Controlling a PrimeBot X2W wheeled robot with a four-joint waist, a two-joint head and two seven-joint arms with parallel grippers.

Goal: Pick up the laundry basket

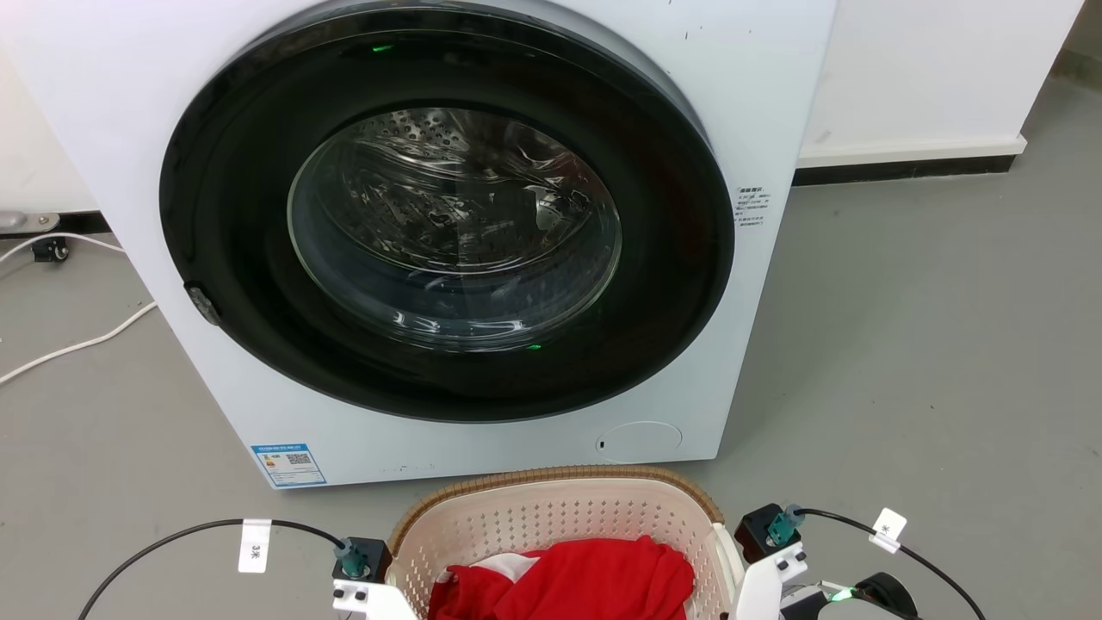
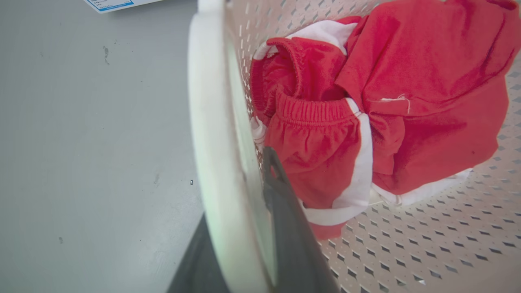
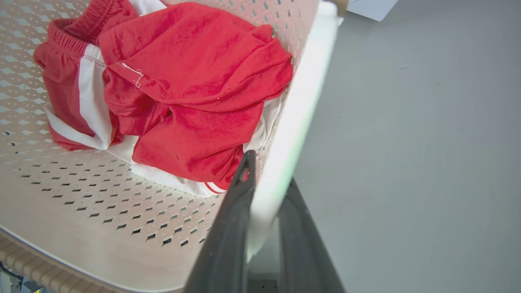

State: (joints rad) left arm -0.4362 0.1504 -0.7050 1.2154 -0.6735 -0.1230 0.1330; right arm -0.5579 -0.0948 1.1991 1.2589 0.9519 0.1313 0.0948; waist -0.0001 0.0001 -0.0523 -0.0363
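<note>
The laundry basket (image 1: 551, 508), cream perforated plastic with a tan braided rim, stands on the floor just in front of the washer, at the bottom centre of the head view. Red and white clothes (image 1: 585, 577) lie in it. In the left wrist view my left gripper (image 2: 238, 191) straddles the basket's white side handle (image 2: 211, 122), one finger inside against the wall and one outside, shut on it. My right gripper (image 3: 268, 171) clamps the opposite white handle (image 3: 301, 101) the same way. Both wrists flank the basket in the head view.
A white front-loading washer (image 1: 758, 86) with its round dark door (image 1: 448, 224) shut fills the space ahead. A white cable (image 1: 69, 344) trails on the grey floor at left. A wall with a dark baseboard (image 1: 904, 168) runs at the back right, with open floor before it.
</note>
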